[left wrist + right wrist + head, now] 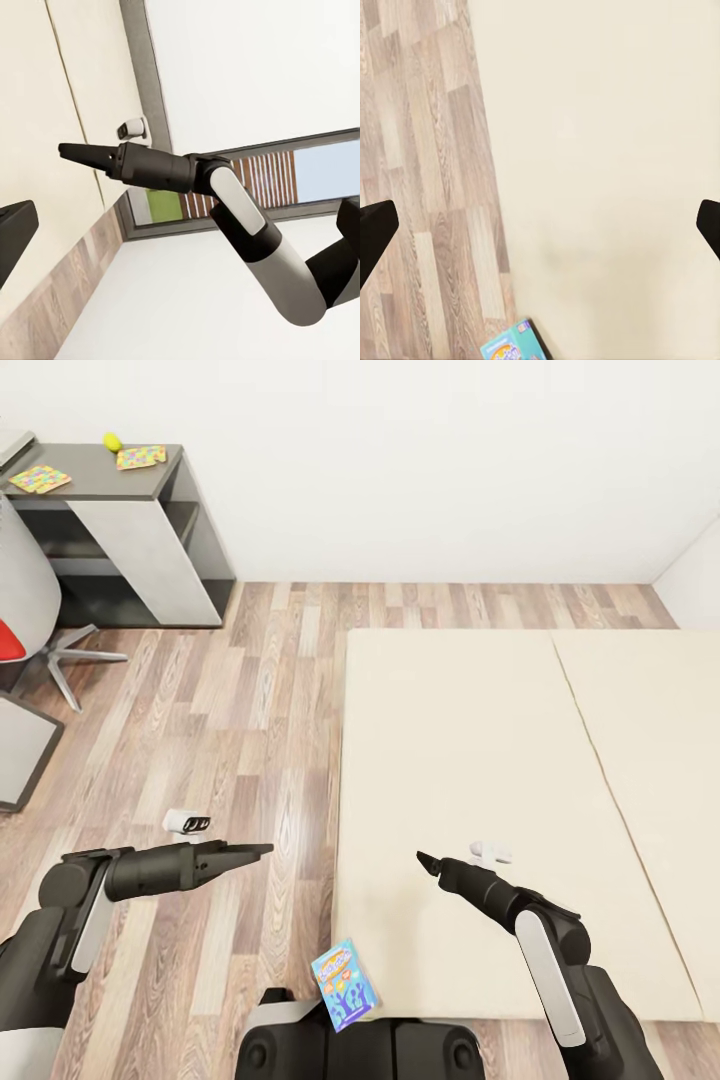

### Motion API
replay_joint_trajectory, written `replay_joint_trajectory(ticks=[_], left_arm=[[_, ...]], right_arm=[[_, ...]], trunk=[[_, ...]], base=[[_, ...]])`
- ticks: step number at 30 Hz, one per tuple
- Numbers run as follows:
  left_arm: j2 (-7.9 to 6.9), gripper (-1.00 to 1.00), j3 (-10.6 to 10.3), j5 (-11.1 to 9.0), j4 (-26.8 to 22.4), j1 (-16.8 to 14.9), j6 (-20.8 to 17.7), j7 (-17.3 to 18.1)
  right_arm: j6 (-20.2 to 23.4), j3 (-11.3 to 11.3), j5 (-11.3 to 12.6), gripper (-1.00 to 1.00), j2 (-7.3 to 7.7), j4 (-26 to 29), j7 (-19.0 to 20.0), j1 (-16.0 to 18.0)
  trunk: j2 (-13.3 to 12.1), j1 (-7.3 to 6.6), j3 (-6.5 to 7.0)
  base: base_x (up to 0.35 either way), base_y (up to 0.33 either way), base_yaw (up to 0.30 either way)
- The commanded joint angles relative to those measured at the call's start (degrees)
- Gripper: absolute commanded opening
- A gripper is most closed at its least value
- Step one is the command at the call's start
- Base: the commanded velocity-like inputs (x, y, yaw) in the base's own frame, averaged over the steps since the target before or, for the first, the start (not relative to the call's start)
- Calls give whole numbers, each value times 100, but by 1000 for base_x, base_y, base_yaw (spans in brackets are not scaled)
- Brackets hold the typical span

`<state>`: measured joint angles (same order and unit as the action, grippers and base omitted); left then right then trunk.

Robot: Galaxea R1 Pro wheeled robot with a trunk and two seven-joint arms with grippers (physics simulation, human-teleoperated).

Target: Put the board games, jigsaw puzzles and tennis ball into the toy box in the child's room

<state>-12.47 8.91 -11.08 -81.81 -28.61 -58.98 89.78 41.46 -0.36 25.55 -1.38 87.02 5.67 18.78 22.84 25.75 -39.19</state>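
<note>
From the head view, a board game (344, 984) lies at the near corner of the bed (480, 760), a flat box with a light blue cover, orange lettering and a purple lower part, tilted and overhanging the bed's edge toward the wood-plank floor (240, 710). The bed's top is plain cream, split by a seam. Far off at the back left stands a grey worktop (100, 482); on it lie two jigsaw puzzles, one (40, 479) toward its left end and one (140, 456) farther back, both thin multicoloured squares, with the small yellow-green tennis ball (112, 441) just beside the rear one. The left pincer (255, 850) reaches out over the floor and the right pincer (425, 858) over the bed; both look drawn to a point here. In the left wrist view, the right pincer (71, 152) shows as a dark tapered tip against the cream bed, fingers wide apart but seen edge-on, grasping nothing. In the right wrist view, its own two dark fingertips (375, 232) stand at opposite edges, wide apart, over the bed's edge, and the board game (514, 343) sits at the border of bed and floor. Whether the left pincer is released or clenched, I cannot tell.
</note>
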Motion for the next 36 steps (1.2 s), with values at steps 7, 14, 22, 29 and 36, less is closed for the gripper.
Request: replay_joint_trajectory(ticks=[7,14,22,29,36], left_arm=[[-9,100,5,9,-1,-3,-61,22],[-15,100,12,10,-1,-1,-61,22],[-16,100,14,10,0,0,-61,22],[-18,100,10,10,-1,-2,-61,22],[-15,100,8,10,-1,1,-61,22]], right_arm=[[29,-8,-18,100,-3,1,22,2],[25,-8,-23,100,-3,0,22,2],[21,-8,-29,100,-3,-1,22,2],[20,-5,-33,100,-3,-7,21,2],[20,-3,-33,100,-3,-9,18,2]], trunk=[[8,4,60],[8,4,126],[8,4,202],[8,4,268],[8,4,334]], base=[[0,0,0],[0,0,0],[0,0,0],[0,0,0],[0,0,0]])
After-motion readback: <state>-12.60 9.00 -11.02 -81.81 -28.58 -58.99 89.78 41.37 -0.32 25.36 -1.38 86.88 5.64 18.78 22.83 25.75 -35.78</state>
